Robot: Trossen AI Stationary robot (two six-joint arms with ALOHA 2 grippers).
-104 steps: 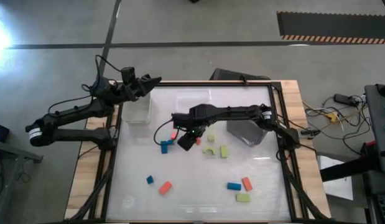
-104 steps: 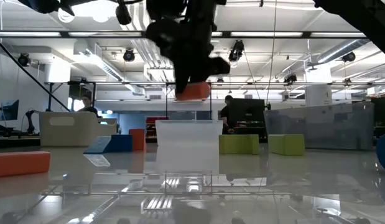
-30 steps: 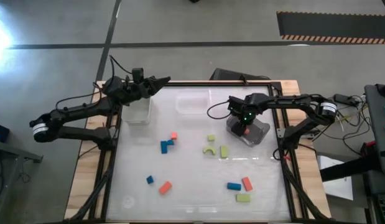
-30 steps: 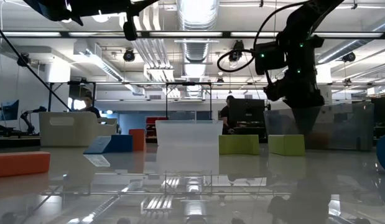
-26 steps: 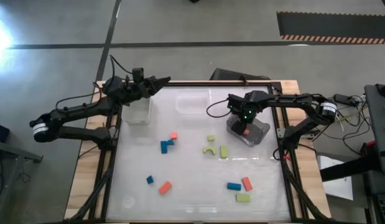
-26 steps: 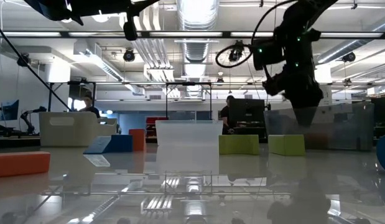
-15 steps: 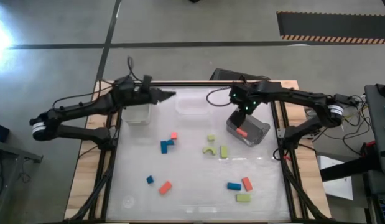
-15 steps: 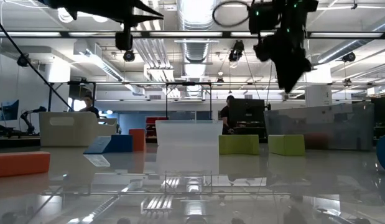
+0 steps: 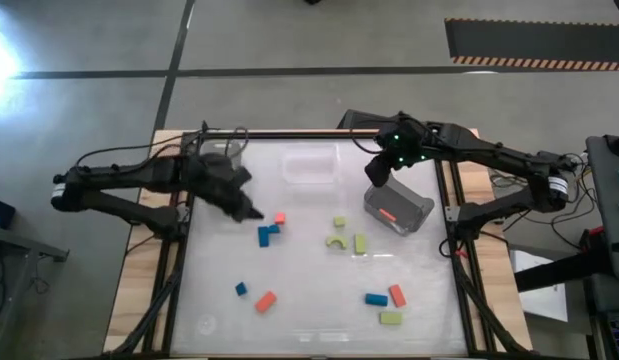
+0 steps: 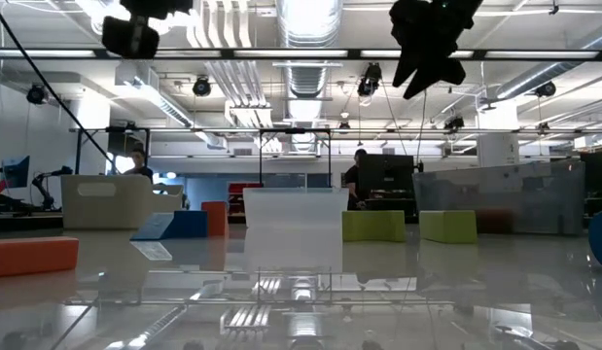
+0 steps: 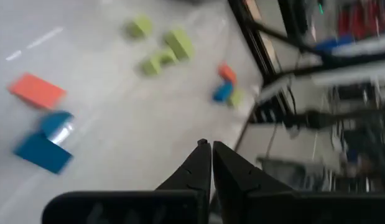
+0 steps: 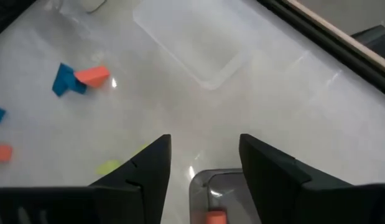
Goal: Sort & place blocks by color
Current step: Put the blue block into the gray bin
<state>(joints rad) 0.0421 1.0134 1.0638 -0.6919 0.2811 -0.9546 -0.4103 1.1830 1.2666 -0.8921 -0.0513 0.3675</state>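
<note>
- While the dark left gripper (image 9: 251, 212) hangs over the glossy white table (image 9: 309, 300) with its fingers pressed together and empty, it sits just beside a small cluster of blocks near the table's middle: two blue bricks (image 9: 265, 235) touching each other and one red-orange brick (image 9: 280, 217) beside them.
- Near the far right corner, the dark right gripper (image 9: 375, 172) hovers with its fingers spread apart and nothing between them, just beyond the grey translucent bin (image 9: 413, 222), which holds one red-orange brick (image 9: 388, 212).
- Three yellow-green pieces lie near the middle: a small cube (image 9: 339, 222), an arch (image 9: 336, 242) and a brick (image 9: 360, 243).
- Toward the near edge lie a small blue block (image 9: 241, 289), a red-orange brick (image 9: 266, 301), and a group of blue (image 9: 376, 299), red-orange (image 9: 397, 295) and yellow-green (image 9: 391, 318) bricks.
- Two clear plastic bins stand along the far edge, one at the far left corner (image 9: 221, 150), one near the far middle (image 9: 309, 166).
- My judgement is that these blocks are light, rigid and smooth, likely to skid on the shiny surface; gripping across a brick's short width, on flat parallel faces, looks safest, and the touching blue pair may need separating.
- What the clear bins contain is hard to make out, and the low view crops both arms at the top.
</note>
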